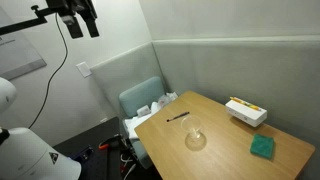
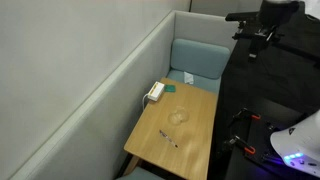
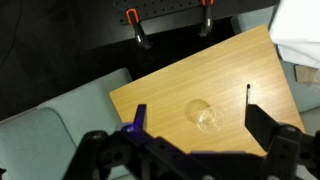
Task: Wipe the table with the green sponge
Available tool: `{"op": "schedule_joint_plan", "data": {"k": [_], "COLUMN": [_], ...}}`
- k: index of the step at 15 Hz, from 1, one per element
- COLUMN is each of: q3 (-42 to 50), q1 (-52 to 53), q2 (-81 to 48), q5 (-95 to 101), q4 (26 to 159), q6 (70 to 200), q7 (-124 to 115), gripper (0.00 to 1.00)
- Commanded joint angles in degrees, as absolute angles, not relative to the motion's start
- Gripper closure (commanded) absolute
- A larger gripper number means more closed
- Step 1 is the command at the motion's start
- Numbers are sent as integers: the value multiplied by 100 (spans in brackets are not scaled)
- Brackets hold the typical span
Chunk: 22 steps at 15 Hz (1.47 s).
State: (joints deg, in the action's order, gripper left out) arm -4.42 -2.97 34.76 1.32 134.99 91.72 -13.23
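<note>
The hand [image 1: 82, 27] hung high above the floor, well apart from the desk [image 1: 222, 152] and off to one side of it, and touched nothing. In the wrist view its two fingers [image 3: 136, 118] stood spread wide with nothing between them, looking down on the desk from above. The green sponge [image 1: 263, 147] lay flat on the desk near one corner, close to the edge, and was near the white and yellow box [image 1: 246, 111] but not touching it. In an exterior view the green sponge [image 2: 170, 88] sat just beside that box [image 2: 155, 93], at the end of the desk nearest the pale blue-green chair [image 2: 200, 58]. A clear glass [image 1: 195, 138] stood upright around the middle of the desk, apart from the sponge. A thin dark pen [image 1: 178, 117] lay flat on the wood farther along, apart from the glass. The wrist view showed the glass [image 3: 205, 115] and the pen [image 3: 248, 92] on the light wood-grain top, with two orange clamps [image 3: 133, 17] beyond the desk's far edge. White items rested on the chair seat [image 1: 150, 108]; what they were could not be told.
</note>
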Motion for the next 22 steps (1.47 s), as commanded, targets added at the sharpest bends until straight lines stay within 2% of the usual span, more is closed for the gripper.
{"op": "schedule_joint_plan", "data": {"k": [1,8,13,18,22], "q3": [-413,-374,-93,389,651], "q1": [-261,-266,-342,-437,-531], "q2": [3469,3401,3031,1965,1107], "q5": [146,173,130,29,-72], "q4": [13486,13474,13572,13500,13288], "q6": [9159,9426,10910,12390,12989], "q7": [-1338,-1257,-1048,-600,-379], "gripper": [0,0,0,0,0]}}
